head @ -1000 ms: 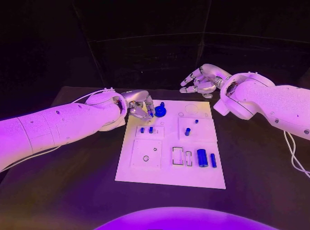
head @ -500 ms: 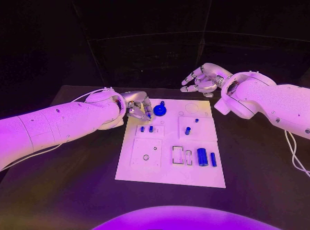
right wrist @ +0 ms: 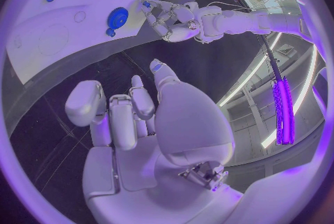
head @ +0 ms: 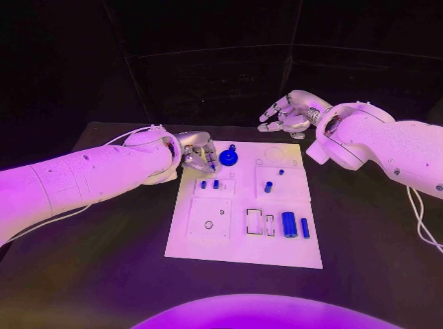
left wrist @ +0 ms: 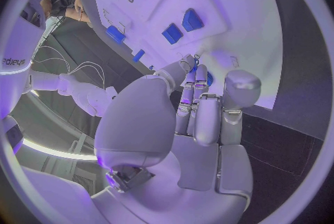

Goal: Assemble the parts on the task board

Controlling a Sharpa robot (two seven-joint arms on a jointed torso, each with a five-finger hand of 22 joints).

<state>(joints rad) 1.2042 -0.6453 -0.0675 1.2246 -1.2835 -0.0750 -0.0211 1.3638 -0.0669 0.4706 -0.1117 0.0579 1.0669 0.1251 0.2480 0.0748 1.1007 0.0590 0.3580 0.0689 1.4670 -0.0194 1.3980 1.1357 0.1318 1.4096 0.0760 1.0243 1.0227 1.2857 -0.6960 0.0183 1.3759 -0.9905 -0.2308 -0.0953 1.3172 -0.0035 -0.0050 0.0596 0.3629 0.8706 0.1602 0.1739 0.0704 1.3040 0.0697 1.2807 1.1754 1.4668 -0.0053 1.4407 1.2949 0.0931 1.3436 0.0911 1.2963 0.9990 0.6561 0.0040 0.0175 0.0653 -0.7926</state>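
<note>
Barely any change: left robot hand (head: 198, 155) stays beside the blue disc (head: 228, 159) on the board (head: 243, 250), fingers curled on a small blue part, right robot hand (head: 287, 114) idle, loosely open, empty.

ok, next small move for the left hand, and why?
Probably set down the small blue part the left hand holds. Its fingertips sit right beside the round blue part at the board's far end, apparently holding the small one, while the right hand hangs off the board, empty.
</note>
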